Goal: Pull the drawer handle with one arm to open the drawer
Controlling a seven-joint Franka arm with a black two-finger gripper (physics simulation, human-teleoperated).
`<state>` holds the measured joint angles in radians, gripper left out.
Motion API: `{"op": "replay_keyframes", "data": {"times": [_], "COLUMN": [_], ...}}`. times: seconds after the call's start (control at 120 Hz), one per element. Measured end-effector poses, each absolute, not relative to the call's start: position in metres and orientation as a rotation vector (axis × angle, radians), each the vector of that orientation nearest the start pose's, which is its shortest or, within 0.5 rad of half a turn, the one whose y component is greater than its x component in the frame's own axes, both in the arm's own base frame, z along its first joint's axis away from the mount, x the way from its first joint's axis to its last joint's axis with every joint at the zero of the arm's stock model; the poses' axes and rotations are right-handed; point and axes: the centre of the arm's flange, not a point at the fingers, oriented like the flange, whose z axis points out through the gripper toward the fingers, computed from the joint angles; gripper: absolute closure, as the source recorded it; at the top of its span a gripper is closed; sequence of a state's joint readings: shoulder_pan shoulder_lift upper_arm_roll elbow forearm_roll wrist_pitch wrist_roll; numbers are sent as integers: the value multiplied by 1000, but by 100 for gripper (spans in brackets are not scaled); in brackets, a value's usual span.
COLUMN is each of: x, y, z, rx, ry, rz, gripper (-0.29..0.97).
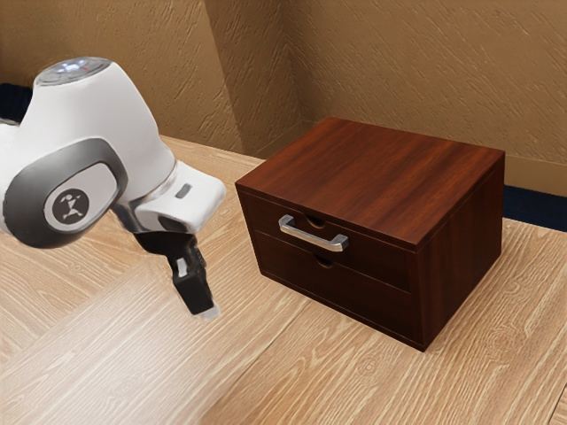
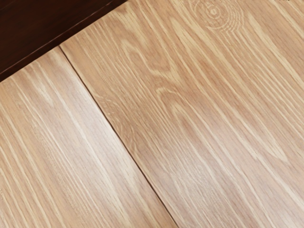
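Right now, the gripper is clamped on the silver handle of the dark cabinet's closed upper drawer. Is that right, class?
No: the exterior view shows the gripper hanging over the table, apart from the silver handle, on that view's left. The upper drawer of the dark cabinet is closed, as stated.

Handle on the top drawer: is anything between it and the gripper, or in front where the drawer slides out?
Nothing visible does. The gripper hangs above the table, to the exterior view's left of the handle, with only open space between them. No object lies before the drawer front.
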<state>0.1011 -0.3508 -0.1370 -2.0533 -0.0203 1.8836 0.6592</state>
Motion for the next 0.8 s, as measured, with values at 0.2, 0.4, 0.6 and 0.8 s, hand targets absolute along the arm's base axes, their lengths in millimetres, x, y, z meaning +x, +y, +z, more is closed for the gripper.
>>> {"op": "replay_keyframes", "data": {"times": [0.2, 0.4, 0.6, 0.8], "x": [517, 547, 565, 567], "y": [-30, -37, -46, -45], "z": [594, 581, 560, 558], "rx": [-2639, -2407, -2243, -2128], "ry": [1430, 1676, 1827, 1902], "rz": [-330, -422, -459, -475], "gripper": [0, 0, 0, 0]}}
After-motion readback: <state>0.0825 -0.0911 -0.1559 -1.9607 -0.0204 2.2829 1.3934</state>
